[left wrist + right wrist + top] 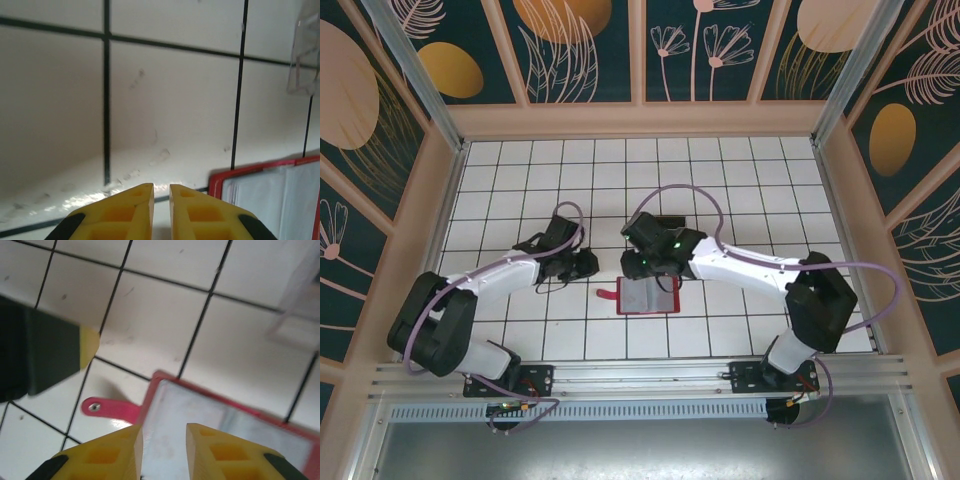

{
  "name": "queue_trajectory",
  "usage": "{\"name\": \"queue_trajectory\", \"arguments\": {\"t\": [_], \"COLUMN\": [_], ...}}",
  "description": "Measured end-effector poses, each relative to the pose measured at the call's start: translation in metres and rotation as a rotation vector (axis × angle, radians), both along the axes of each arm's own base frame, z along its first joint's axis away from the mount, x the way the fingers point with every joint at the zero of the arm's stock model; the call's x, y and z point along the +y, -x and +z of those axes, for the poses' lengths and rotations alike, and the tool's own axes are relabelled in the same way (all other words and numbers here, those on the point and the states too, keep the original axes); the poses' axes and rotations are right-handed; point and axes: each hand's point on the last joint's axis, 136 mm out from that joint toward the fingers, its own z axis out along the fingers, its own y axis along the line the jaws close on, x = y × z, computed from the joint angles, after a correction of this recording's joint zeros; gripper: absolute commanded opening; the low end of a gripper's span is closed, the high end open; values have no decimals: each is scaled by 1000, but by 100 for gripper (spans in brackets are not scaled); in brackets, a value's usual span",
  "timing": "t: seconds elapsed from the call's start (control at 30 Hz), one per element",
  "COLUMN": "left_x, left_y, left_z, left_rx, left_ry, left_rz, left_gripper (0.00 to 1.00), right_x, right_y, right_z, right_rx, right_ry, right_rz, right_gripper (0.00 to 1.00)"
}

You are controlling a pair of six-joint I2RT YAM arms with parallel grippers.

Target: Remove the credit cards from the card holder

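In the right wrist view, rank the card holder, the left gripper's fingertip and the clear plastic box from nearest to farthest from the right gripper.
1. card holder, directly beneath the right gripper.
2. left gripper's fingertip, off to the left.
3. clear plastic box, far upper right, blurred.

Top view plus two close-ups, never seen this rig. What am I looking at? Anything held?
Two robot arms are bolted to a tiled table. The top view looks down from above: left arm, right arm. Each close-up comes from a camera on one wrist; the yellow tips are that arm's jaws. A red wallet lies open on the tiles, sleeves up, near a clear plastic box. The left jaws are nearly closed, the right jaws slightly apart above the wallet; neither holds anything.
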Motion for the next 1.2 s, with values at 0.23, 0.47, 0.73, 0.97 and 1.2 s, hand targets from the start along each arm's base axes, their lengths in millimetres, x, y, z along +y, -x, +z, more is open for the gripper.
{"name": "queue_trajectory", "arguments": {"t": [0.23,0.47,0.73,0.97,1.2], "left_x": [15,16,17,18,17], "left_y": [-15,-12,-8,-5,-3], "left_z": [9,8,6,4,7], "left_rx": [-44,-52,-52,-47,-52], "left_ry": [24,22,20,20,29], "left_rz": [36,22,19,18,14], "left_gripper": [18,19,19,19,20], "right_x": [7,14,8,7,8], "right_y": [25,35,34,34,35], "right_z": [-51,-74,-86,-86,-87], "right_rx": [124,169,177,179,184], "right_ry": [140,221,289,294,285], "right_rz": [-69,-91,-120,-129,-138], "right_gripper": [41,46,42,28,10]}}
